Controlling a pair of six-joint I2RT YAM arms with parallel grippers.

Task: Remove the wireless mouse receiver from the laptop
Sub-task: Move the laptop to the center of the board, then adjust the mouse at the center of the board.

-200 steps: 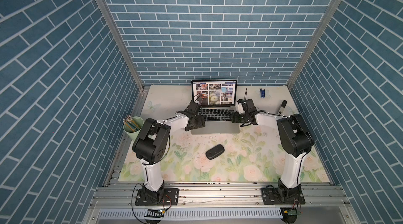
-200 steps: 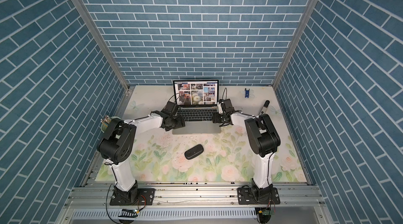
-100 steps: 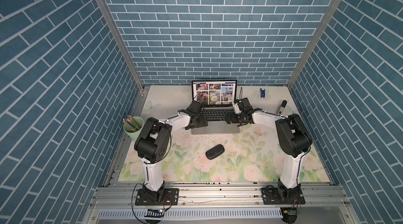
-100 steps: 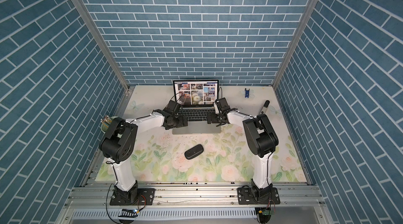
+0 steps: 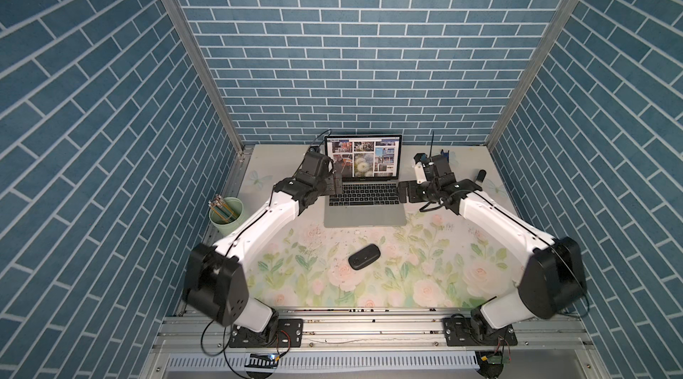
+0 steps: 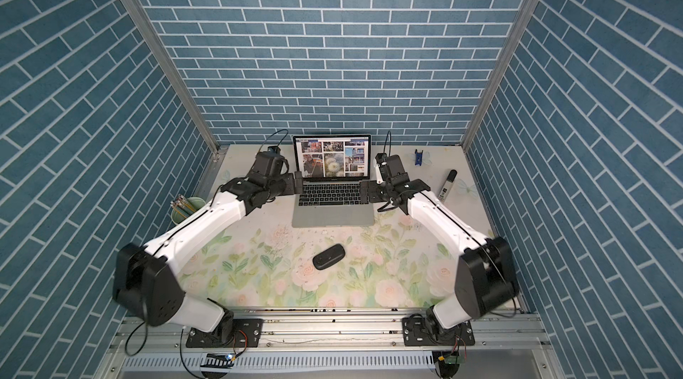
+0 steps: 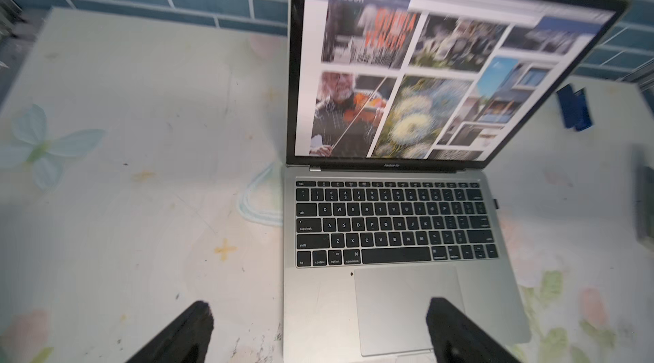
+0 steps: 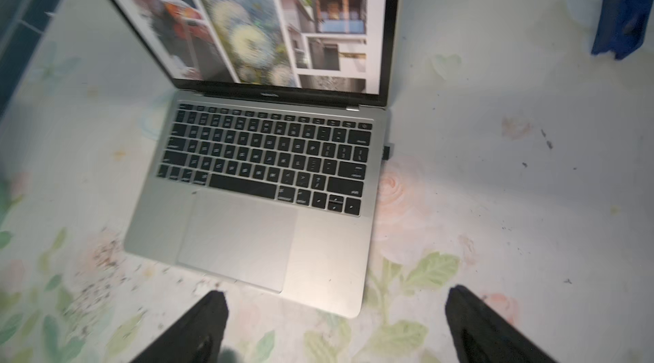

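2 grippers flank the laptop (image 5: 364,215) in both top views, mid-frame just below the back wall. The left gripper (image 5: 335,184) is at the keyboard's left edge and the right gripper (image 5: 404,192) at its right edge. The wireless mouse receiver cannot be made out there (the right gripper covers that side). The mouse (image 5: 364,256) lies well apart, lower in the frame.

In the left wrist view the left gripper (image 7: 322,315) has its 2 fingers spread wide with nothing between them, 1 over the bare mat and 1 over the trackpad. The receiver (image 7: 495,203) shows as a tiny dark stub on the laptop's far side edge.

In the right wrist view the right gripper (image 8: 338,303) is spread just as wide and is also empty. The receiver (image 8: 388,151) juts from the laptop's side edge beside the end keys, plugged in, ahead of the fingers and not between them.

The step in hand looks like the approach. Next, the right gripper likely needs to advance until the stub sits between its fingers, close on it, and pull straight out from the port, perhaps with the left steadying the laptop.
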